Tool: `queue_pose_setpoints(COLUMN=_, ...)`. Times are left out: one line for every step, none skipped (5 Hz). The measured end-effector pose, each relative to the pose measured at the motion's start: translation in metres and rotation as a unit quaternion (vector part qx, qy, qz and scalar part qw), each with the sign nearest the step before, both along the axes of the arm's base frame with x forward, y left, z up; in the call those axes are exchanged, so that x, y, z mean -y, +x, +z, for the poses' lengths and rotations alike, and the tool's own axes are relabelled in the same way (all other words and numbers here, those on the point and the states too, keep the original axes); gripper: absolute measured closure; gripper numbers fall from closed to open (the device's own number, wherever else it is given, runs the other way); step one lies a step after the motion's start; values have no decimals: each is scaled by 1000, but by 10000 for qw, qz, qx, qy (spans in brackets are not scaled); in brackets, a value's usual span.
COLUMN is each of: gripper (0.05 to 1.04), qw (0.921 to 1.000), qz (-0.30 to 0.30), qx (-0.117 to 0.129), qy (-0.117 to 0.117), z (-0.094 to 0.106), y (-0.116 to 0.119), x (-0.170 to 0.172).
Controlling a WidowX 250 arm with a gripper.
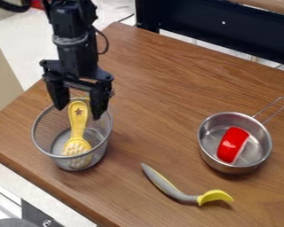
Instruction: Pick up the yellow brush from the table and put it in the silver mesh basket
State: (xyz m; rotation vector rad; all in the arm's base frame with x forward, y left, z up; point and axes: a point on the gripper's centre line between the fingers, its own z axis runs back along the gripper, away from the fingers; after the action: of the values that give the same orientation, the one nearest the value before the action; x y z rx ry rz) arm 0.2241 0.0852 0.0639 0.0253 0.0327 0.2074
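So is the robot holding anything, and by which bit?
No, nothing: the gripper is open, with gaps between its fingers and the yellow brush in the basket.

Arm, black, blocky, in stacked segments; one grey band around it; one thin black cable, looped at the side; one thicker black cable; gripper, black, with crossbar, knobbly ends, two thick, tapering fingers

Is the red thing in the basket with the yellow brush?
No, the red thing lies in the metal pot, while the yellow brush is in the wire basket.
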Motion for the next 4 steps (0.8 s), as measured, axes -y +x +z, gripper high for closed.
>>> queue_pose_setpoints(gripper=85, qw=9997, qz=210, qx=62, qy=-47, z=5, y=5, x=0)
queue_pose_setpoints(gripper=85, qw=9976, qz=661, qx=159, qy=-157, z=5, y=9, x=6)
queue_pose_setpoints(gripper=85, qw=9936, qz=1078, qx=329, qy=-102, z=8, y=20, x=13)
queue_pose_setpoints(gripper=85, qw=9885, qz=1149, qx=981, qy=-33, z=19, y=17, x=37)
